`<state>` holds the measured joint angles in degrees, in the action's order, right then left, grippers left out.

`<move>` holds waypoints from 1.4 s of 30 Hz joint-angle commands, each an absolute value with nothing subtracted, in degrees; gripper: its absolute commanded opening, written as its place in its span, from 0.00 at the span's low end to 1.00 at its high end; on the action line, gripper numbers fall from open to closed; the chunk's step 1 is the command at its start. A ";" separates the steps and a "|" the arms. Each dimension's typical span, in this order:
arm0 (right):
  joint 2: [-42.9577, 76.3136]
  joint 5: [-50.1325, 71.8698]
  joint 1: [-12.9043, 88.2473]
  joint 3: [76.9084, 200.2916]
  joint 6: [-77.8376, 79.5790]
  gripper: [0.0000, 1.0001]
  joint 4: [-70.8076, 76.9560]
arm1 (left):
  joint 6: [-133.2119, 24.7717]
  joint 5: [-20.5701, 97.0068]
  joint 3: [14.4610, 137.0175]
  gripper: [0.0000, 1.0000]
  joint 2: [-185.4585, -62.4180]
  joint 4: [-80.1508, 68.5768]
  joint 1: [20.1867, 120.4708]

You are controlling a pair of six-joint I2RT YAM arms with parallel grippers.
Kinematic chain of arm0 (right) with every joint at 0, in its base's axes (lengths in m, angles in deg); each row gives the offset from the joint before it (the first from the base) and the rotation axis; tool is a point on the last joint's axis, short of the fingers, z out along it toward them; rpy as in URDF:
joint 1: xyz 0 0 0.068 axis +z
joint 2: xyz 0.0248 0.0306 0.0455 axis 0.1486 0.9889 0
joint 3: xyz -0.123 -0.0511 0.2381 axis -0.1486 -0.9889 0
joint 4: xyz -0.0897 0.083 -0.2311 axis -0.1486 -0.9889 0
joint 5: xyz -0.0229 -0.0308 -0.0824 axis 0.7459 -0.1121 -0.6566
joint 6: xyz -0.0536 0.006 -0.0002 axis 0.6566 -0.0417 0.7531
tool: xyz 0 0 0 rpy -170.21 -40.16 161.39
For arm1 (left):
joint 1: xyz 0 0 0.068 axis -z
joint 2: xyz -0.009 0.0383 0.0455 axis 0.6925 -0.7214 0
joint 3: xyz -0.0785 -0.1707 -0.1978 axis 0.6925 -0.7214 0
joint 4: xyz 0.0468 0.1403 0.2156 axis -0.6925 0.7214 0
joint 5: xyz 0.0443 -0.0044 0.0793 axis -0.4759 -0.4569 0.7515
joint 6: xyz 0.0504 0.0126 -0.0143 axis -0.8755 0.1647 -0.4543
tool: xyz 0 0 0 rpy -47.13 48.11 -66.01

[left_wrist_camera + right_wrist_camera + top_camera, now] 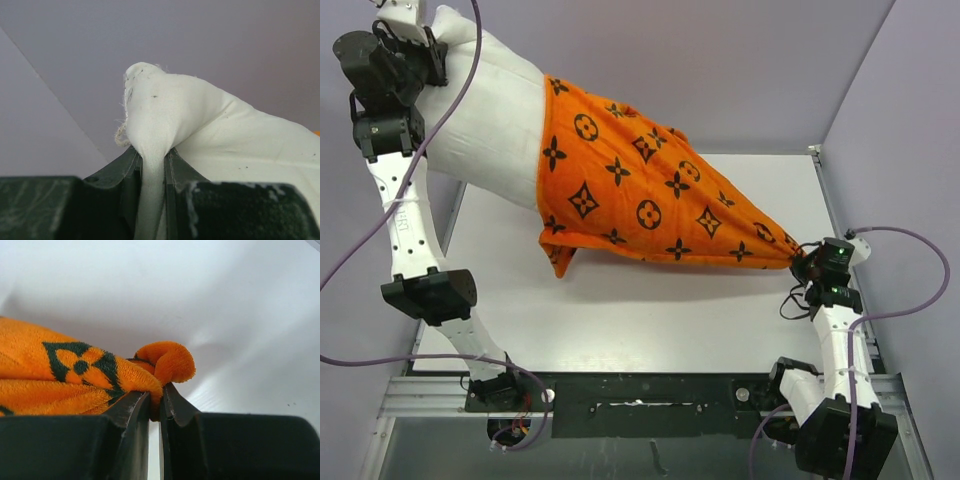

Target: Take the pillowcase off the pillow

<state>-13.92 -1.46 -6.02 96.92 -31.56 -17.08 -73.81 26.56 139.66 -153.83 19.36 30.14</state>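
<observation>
Top view: the pillowcase (640, 190) serves as the container. Its open mouth faces the upper left of the frame, and the lower-right part of the pillow (490, 120) sits inside it. The white upper-left part of the pillow is bare, out to the frame's corner. The left hand (428, 55) is at the upper left, closed on the pillow's bare end. The right hand (800, 260) is at the right middle, clamped on the case's closed end, which narrows to a point there. The bundle stretches between the two hands. Its long axis runs diagonally from the upper left down to the right middle. A loose corner of the case hangs at the lower edge of the mouth. Whether it touches the counter (620, 320) I cannot tell. The counter is white and casts back a soft shadow of the cloth. Plain lilac-grey walls (740, 60) stand behind and to the right.

Left wrist view: the left hand (152, 160) has its dark fingers (120, 175) pressed shut on a fold of white pillow (200, 120) fabric. A frayed corner bulges above them, against the grey wall.

Right wrist view: the right hand (156, 402) pinches a curled tip of orange pillowcase (65, 375), with a pale blurred surface behind.
</observation>
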 commanded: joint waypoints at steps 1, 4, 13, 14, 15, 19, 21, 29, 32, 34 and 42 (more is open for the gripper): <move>-13.76 -15.43 -10.06 97.70 -35.34 0.00 -24.05 | -77.67 34.78 148.02 0.00 -154.51 2.00 24.68; -12.96 -17.91 -10.80 98.99 -36.12 0.00 -25.61 | -78.49 36.03 149.17 0.00 -155.71 1.79 22.80; -7.44 -1.92 -9.33 97.95 -27.00 0.25 -16.52 | -67.70 22.79 145.71 0.00 -154.72 2.08 19.17; -5.44 2.15 -6.66 98.03 -24.47 0.38 -13.58 | -65.43 17.80 144.35 0.00 -154.06 2.45 19.86; -3.23 5.15 -1.89 99.00 -22.36 0.50 -11.70 | -63.93 13.66 143.18 0.00 -153.48 3.21 21.13; 6.21 0.36 15.30 109.91 -14.85 0.71 -15.92 | -65.21 4.81 135.29 0.00 -149.46 4.42 29.86; 8.01 -2.04 17.76 113.08 -14.29 0.73 -16.03 | -67.63 2.22 133.97 0.00 -148.18 6.56 34.01; 25.65 6.43 16.46 129.71 -14.12 0.78 -6.86 | -65.13 -3.51 133.77 0.00 -145.69 11.15 36.01; 37.69 6.99 19.39 141.26 -10.97 0.81 -6.64 | -65.93 -4.69 130.44 0.00 -143.41 11.33 36.01; 43.81 7.96 20.88 147.41 -9.47 0.83 -7.29 | -66.59 -5.40 127.97 0.00 -141.79 11.26 36.01; 61.40 6.16 24.64 164.66 -5.03 0.87 -11.75 | -67.75 -7.91 126.04 0.00 -140.59 13.21 36.18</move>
<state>58.01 6.10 23.66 157.73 -8.48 -10.09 -67.54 -4.26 124.93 -142.86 13.75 36.06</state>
